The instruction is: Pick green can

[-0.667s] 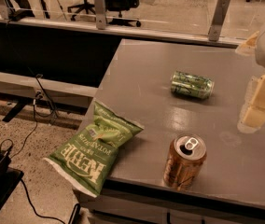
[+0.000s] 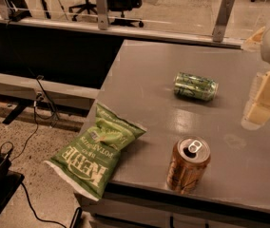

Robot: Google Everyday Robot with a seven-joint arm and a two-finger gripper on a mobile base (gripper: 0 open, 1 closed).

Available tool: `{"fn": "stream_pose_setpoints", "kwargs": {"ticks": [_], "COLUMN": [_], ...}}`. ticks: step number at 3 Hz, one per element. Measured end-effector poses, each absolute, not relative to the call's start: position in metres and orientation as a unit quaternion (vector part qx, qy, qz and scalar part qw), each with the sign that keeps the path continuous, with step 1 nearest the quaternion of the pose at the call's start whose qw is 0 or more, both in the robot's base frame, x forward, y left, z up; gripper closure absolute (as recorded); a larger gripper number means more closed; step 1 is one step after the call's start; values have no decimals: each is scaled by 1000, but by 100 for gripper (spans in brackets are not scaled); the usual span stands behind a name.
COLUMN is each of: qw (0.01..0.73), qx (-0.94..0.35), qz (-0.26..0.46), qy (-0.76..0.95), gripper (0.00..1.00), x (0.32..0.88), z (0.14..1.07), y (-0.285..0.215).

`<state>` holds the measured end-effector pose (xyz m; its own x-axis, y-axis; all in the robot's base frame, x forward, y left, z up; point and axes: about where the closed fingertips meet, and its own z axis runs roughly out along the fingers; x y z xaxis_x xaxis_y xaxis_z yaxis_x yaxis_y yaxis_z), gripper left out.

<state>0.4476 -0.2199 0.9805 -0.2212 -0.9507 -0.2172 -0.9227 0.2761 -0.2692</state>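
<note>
- Gripper point(image 2: 261, 103): at the far right of the view, above the table's point(image 2: 139, 75) right part, w/ the white arm body above it cut off by the frame edge. It's spread wide open. It holds nothing.
- Green can point(image 2: 195, 86): lies on its side on the tabletop, roughly mid-depth and right of centre, long axis running approx left-right. Its silver end faces right, toward the gripper.
- Can vs gripper: apart, not touching. Only a strip of bare grey surface shows between them.
- Around the green can: bare tabletop on all 4 sides; it sits well in from the back edge and the left edge.
- Brown can point(image 2: 188, 165): the 2nd can, upright w/ its opened top showing, close to the table's front edge. It stands nearer the camera than the green can, well apart from it.
- Chip bag point(image 2: 96, 155): green, lying flat at the front-left corner, its lower part overhanging the table edge.
- Back edge: a low ledge w/ 2 metal posts point(image 2: 221, 20) holding a clear panel.
- Left of table: a drop to a speckled floor w/ cables point(image 2: 40, 103).
</note>
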Motion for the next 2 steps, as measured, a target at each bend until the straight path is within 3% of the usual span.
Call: {"fn": "stream_pose_setpoints", "kwargs": {"ticks": [2], "qw": [259], "qx": [-565], "qz": [14], "qy": [783], "gripper": [0], "x": [525], "z": [976], "y": [-236]}}
